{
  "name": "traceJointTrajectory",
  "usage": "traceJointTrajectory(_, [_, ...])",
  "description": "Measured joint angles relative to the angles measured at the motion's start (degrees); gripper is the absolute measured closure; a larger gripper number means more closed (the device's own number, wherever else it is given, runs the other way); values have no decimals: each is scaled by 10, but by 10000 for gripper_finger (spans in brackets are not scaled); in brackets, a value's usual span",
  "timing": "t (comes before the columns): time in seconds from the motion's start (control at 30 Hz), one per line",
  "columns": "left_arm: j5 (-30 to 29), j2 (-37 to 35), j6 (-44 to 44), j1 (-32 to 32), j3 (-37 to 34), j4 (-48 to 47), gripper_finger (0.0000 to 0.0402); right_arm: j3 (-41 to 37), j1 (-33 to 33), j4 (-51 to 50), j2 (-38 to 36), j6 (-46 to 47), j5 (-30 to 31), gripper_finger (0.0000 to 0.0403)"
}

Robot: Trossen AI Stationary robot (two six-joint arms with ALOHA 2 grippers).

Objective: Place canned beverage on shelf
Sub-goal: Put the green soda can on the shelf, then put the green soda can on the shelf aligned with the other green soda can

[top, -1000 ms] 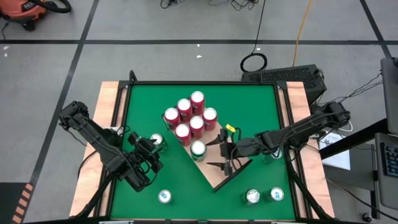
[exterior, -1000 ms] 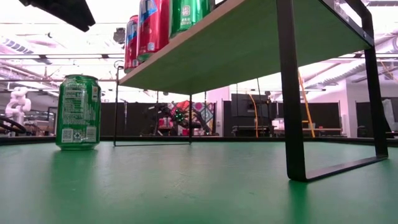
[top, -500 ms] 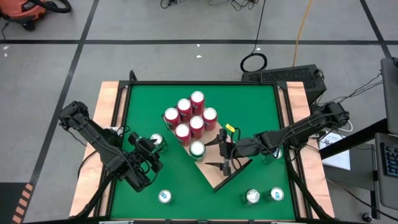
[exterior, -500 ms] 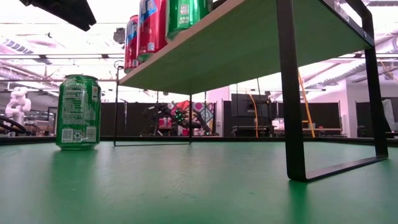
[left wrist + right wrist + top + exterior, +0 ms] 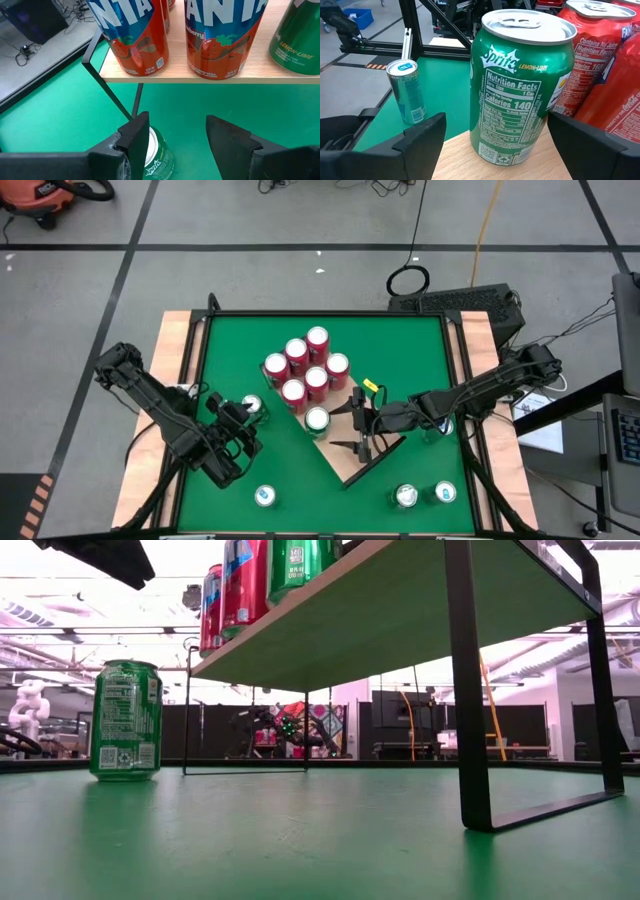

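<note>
While wide open, right gripper (image 5: 362, 423) flanks green can (image 5: 318, 418) on shelf (image 5: 368, 462), untouched

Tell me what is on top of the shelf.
On the shelf: six red cans clustered together and one green Sprite can, with the open right gripper around it. Labels facing away stay hidden.
</note>
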Motion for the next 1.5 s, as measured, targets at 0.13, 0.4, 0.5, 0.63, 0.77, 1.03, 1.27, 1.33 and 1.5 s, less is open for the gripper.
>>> traceJointTrajectory(0.13, [0, 0, 0, 0, 0, 0, 208, 0, 2, -1, 0, 1, 0, 64])
traceJointTrajectory(0.4, [0, 0, -1, 0, 0, 1, 208, 0, 5, -2, 0, 3, 2, 64])
traceJointTrajectory(0.5, [-1, 0, -1, 0, -1, 6, 208, 0, 5, -2, 0, 3, 2, 64])
traceJointTrajectory(0.63, [-3, 0, -1, 0, -24, 31, 208, 0, 5, -7, 0, 1, 2, 64])
traceJointTrajectory(0.77, [8, 0, -2, 0, -59, 64, 208, 0, 6, -22, -11, -1, 3, 64])
traceJointTrajectory(1.03, [19, 0, -31, 4, -77, 69, 178, 0, 47, -104, -66, -5, 70, 64])
traceJointTrajectory(1.27, [67, -13, -31, 22, -62, -29, 97, 0, 97, -129, -84, -46, 75, 64])
traceJointTrajectory(1.33, [81, -25, -26, 31, -62, -37, 81, 0, 112, -130, -84, -61, 75, 64])
traceJointTrajectory(1.5, [121, -41, 40, 60, -66, -8, 71, 0, 137, -130, -80, -90, 93, 64])
